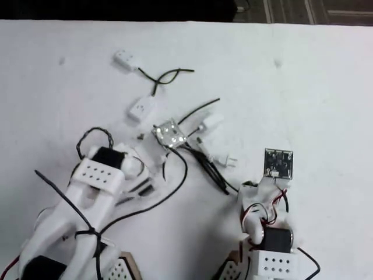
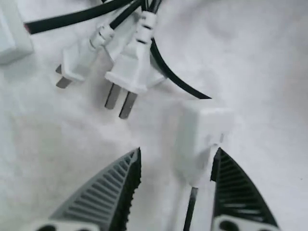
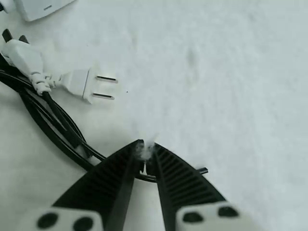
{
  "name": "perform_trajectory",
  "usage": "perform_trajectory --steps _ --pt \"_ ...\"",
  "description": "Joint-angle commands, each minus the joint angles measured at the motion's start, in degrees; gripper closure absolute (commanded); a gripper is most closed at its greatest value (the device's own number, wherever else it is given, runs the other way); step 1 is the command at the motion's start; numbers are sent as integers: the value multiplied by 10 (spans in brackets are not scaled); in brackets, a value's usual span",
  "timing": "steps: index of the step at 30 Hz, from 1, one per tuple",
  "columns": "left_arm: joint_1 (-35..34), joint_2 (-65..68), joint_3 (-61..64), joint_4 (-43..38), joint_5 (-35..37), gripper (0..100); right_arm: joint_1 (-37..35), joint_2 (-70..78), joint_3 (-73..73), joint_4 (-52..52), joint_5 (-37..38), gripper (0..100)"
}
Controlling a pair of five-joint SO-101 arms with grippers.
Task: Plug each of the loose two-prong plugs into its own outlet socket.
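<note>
Left wrist view: a white socket (image 2: 199,137) lies between the left fingers (image 2: 108,190), which are spread wide. It sits just beside one finger; whether it touches cannot be told. Bare surface (image 2: 269,72) separates it from the other finger. The socket's long axis runs along the fingers, and a dark cord (image 2: 191,211) leaves its near end. Beyond it two white plugs lie side by side, the near plug (image 2: 130,72) and the outer plug (image 2: 77,65). Their long axes are roughly parallel. Both sets of prongs point back toward the fingers, and their black leads run off the far way.

Right wrist view: the right fingers (image 3: 120,183) are pressed together, with a white fleck at the tips and nothing else seen pinched. Black cords (image 3: 57,125) pass beneath the tips. Near ahead a plug (image 3: 79,83) lies flat right beside another, its long axis crosswise to the fingers. Its two prongs point at bare surface, away from the cords.

The high view adds what the wrist views miss. A far socket (image 1: 125,59) and a second socket (image 1: 141,108) lie well apart from both arms. A shiny block (image 1: 170,133) sits mid-surface, where the cords gather. The crosswise plug lies between that block and the right arm, its prongs aimed toward the right arm's side of the surface.
</note>
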Motion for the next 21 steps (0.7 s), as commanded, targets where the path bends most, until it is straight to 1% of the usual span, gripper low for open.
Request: perform_trajectory --steps 1,4,9,11,16,19,21 --pt "-10 -22 -33 21 7 755 7 -2 -18 -11 0 980" --pt "-7 -22 -27 33 7 755 7 -2 -18 -11 0 980" --pt "8 -22 -27 77 11 756 7 -2 -18 -11 0 980" --pt "29 -22 -27 100 12 762 7 -2 -18 -11 0 980" --pt "99 -51 -25 132 12 865 7 -2 -18 -11 0 980" --pt "129 -92 5 134 13 859 7 -2 -18 -11 0 980" --pt "131 -124 27 120 13 853 7 -2 -18 -11 0 980"
